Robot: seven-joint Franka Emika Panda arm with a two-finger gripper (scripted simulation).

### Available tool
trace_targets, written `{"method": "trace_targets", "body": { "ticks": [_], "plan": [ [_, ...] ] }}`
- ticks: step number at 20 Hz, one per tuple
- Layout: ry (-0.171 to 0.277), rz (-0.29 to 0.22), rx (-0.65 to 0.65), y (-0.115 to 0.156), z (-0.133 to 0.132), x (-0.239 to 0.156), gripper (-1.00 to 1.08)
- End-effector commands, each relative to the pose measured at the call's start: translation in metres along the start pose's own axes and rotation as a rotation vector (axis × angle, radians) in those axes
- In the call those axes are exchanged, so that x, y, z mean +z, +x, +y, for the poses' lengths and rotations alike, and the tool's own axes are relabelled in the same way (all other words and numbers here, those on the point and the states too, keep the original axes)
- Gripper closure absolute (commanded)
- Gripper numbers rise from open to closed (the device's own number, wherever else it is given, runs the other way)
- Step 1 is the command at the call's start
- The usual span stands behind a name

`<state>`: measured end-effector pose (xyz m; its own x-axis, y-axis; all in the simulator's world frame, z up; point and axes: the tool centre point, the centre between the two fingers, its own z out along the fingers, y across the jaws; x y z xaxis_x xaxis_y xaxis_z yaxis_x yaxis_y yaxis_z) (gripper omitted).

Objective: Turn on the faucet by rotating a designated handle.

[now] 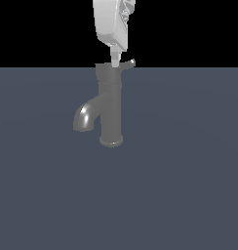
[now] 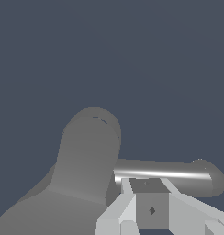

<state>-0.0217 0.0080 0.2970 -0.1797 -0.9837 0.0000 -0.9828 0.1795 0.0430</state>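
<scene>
Exterior view shows us the whole tap point(image 1: 110, 110) standing up on a flat blue-grey floor point(image 1: 189, 185). It is dark grey and shiny. It has a round post, a wider round foot, and a short bent spout point(image 1: 85, 117) with a bright spot, curling toward the exterior view's left. At the top, a thin little lever point(image 1: 128, 64) sticks out toward the exterior view's right.

We see the white claw point(image 1: 114, 61) coming straight down from above, right over the top of the tap. Its tip sits at the cap, just beside where the lever starts. From here the fingers look like 1 narrow point, so we cannot tell if they are apart or together.

Wrist view looks down from the claw. Here the spout point(image 2: 169, 173) looks like a smooth rod with a bright stripe and a rounded end. The top of the tap point(image 2: 88, 147) looks big and dull grey. White blocky fingers point(image 2: 117, 213) sit right against the lever, but we cannot tell if they squeeze it.
</scene>
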Motion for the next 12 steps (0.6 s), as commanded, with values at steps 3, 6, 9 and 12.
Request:
{"method": "trace_targets", "body": {
  "ticks": [3,6,9,12],
  "plan": [
    [0.04,-0.004,0.047,0.027,-0.034,-0.002,1.08],
    [0.041,-0.003,0.055,0.035,-0.042,-0.002,1.08],
    [0.042,-0.002,0.064,0.042,-0.05,-0.002,1.08],
    [0.043,-0.002,0.073,0.05,-0.058,-0.003,1.08]
  ]
}}
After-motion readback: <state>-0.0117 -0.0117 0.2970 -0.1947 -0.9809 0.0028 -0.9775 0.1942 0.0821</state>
